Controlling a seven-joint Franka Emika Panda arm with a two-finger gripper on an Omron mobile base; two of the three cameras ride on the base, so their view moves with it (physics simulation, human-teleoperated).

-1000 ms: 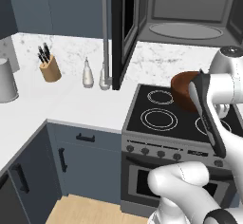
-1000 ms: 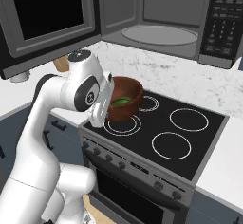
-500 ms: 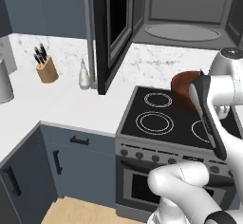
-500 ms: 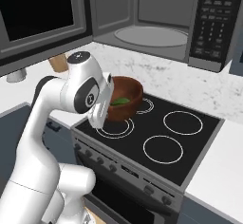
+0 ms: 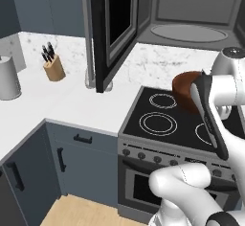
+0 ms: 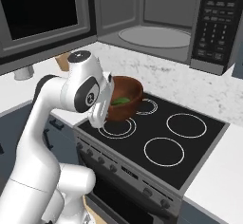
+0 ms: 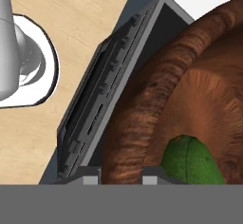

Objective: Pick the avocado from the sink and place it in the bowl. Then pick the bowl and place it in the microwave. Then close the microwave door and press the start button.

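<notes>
Stovetop (image 6: 166,133) sits below our hand (image 7: 121,173), which is clamped on the near rim of the bowl (image 6: 127,95). Avocado (image 7: 192,161) lies inside the bowl just past the fingertips. Microwave (image 6: 156,33) is up ahead, microwave door (image 5: 112,28) swung wide.

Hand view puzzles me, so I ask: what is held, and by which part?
The hand grips the bowl by its rim; the avocado lies inside.

Open microwave (image 5: 191,9) at 12 o'clock with door (image 5: 111,26) swung out left, reddish-brown bowl (image 5: 184,88) at 3 o'clock above black stove (image 5: 162,119), partly behind white arm, knife block (image 5: 53,67) and grey canister (image 5: 8,79) at 9 o'clock on white bench (image 5: 62,105).
</notes>
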